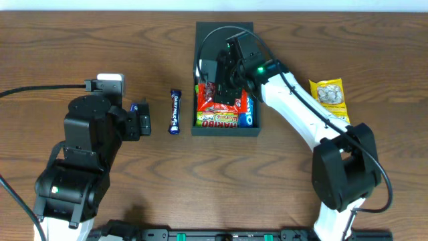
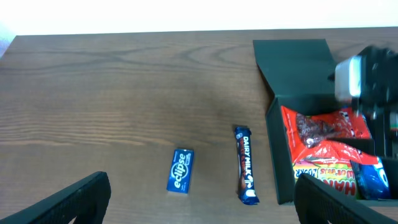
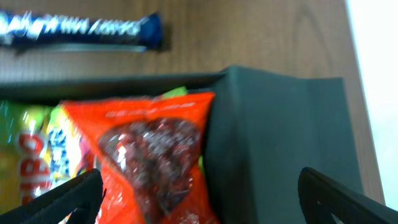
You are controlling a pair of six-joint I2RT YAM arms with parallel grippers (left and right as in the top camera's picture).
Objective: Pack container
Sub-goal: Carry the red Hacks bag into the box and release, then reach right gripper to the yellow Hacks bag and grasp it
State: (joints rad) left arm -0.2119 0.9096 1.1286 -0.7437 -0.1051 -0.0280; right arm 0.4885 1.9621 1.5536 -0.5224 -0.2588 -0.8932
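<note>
The dark teal container [image 1: 226, 132] stands at the middle back of the table with its flip lid [image 1: 224, 30] folded away. Inside lie several snack packets, a red packet [image 3: 155, 149] on top. My right gripper [image 1: 232, 79] hangs over the container's back part, open. In its wrist view the gripper [image 3: 199, 202] has its jaws wide, with the red packet and the dark container wall [image 3: 280, 130] below the gap. My left gripper [image 2: 202, 208] is open above the table, left of the container. A Dairy Milk bar [image 2: 245, 164] and a blue Eclipse pack [image 2: 181, 171] lie ahead of it.
A yellow snack packet [image 1: 329, 96] lies on the table right of the container, beside the right arm. The Dairy Milk bar [image 1: 175, 112] lies between the left gripper [image 1: 144, 122] and the container's left wall [image 2: 278, 155]. The table's back edge runs just beyond the lid.
</note>
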